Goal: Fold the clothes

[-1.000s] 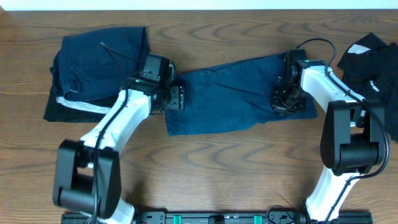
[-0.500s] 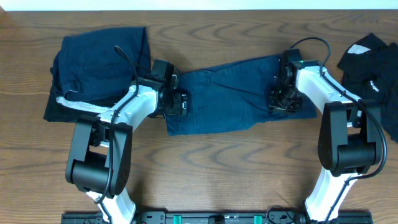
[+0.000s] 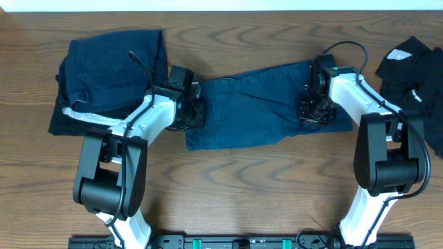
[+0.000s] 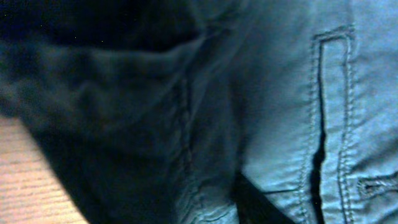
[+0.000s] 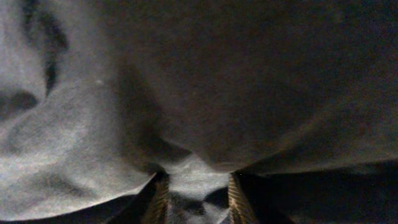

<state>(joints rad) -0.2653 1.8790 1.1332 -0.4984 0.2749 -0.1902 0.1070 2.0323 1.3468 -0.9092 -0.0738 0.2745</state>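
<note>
Fingertips of the right gripper (image 5: 194, 198) are seen at the bottom of the right wrist view as two narrow tan edges standing close together, with pale blue cloth lying loose between them and dark cloth bulging above. The cloth belongs to the navy-blue shorts (image 3: 263, 104), which are spread flat at the middle of the wooden table (image 3: 242, 187), and the right gripper (image 3: 313, 111) is pressed down onto their right end in the overhead view.

The left gripper (image 3: 194, 113) is set on the left edge of the same shorts. One of its fingertips shows dark at the bottom of the left wrist view, which is filled by blue fabric with a stitched pocket welt (image 4: 329, 112) and a sliver of table at the lower left. Whether anything is gripped there cannot be told, but the jaws are partly open.

A pile of folded dark navy garments (image 3: 111, 69) with a white drawstring (image 3: 93, 117) is lying at the far left, just beside the left arm. Black clothing with white marks (image 3: 415, 69) is heaped at the right edge of the table, apart from the shorts.
</note>
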